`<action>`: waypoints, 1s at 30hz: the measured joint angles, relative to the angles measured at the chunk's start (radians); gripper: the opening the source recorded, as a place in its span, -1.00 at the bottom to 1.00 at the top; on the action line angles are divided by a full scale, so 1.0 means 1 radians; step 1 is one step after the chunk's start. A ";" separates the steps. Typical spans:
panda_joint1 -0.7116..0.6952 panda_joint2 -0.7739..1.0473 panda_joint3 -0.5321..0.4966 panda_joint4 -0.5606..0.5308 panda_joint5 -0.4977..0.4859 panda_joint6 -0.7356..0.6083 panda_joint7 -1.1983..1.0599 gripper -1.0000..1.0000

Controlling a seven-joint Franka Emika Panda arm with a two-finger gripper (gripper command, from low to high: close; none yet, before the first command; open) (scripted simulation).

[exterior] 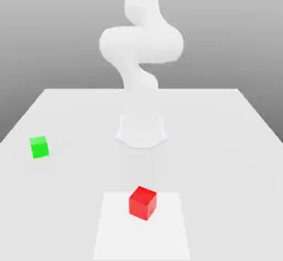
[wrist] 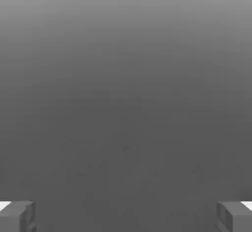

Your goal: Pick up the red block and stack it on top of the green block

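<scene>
The red block (exterior: pixel 142 203) is a small glossy cube resting on the white table (exterior: pixel 221 144) near its front edge, turned slightly. At the exterior view's left, farther back, the smaller green block (exterior: pixel 39 146) sits alone on the table, well apart from the red one. In the hand view my gripper (wrist: pixel 126 217) is open: its grey fingertips (wrist: pixel 17 217) stand wide apart with nothing between them, and plain grey background lies beyond them.
The white arm (exterior: pixel 141 41) rises from its round base (exterior: pixel 141 130) at the table's middle and curves up past the frame's top. A lighter square patch (exterior: pixel 168 229) lies under the red block. The table's far edge runs behind the base.
</scene>
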 joint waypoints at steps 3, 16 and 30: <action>-0.044 0.108 0.052 -0.076 -0.029 0.069 0.091 0.00; -0.146 0.599 0.139 -0.413 -0.037 0.384 0.417 0.00; -0.075 0.937 0.044 -0.441 -0.106 0.660 0.535 0.00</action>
